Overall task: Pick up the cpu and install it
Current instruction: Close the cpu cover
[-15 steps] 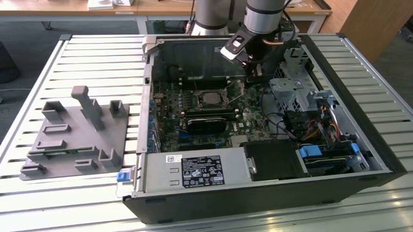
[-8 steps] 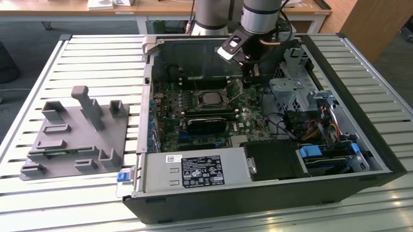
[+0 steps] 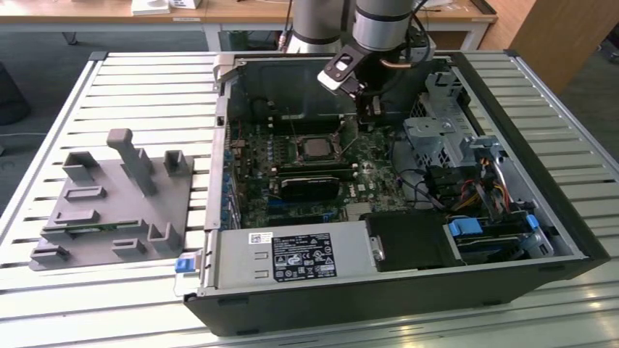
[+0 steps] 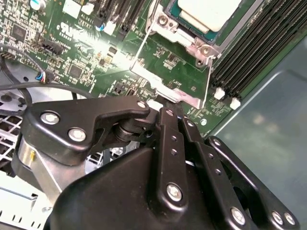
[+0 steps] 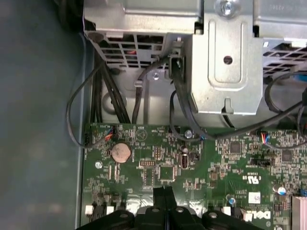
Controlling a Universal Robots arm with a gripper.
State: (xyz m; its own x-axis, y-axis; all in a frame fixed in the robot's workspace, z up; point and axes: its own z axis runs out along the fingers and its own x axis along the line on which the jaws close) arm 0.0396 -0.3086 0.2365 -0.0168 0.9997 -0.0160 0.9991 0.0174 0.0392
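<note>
The cpu [image 3: 312,147] lies flat in the motherboard socket inside the open computer case, silvery top up; in the second wrist view the cpu [image 4: 208,12] sits framed by the socket's metal bracket [image 4: 175,93] and wire lever. My gripper [image 3: 366,119] hangs inside the case, to the exterior view's right of the socket. Its black fingers [image 5: 164,199] are shut together with nothing between them. In the second wrist view the gripper [image 4: 165,106] has its tips at the bracket's tab, beside the cpu and not on it.
A grey fixture [image 3: 111,210] on the slatted table holds a green memory stick [image 3: 92,228]. Inside the case are a metal drive cage [image 3: 435,138], loose cables [image 5: 96,96], the power supply [image 3: 290,257], memory slots [image 4: 254,52] and a coin battery [image 5: 120,152].
</note>
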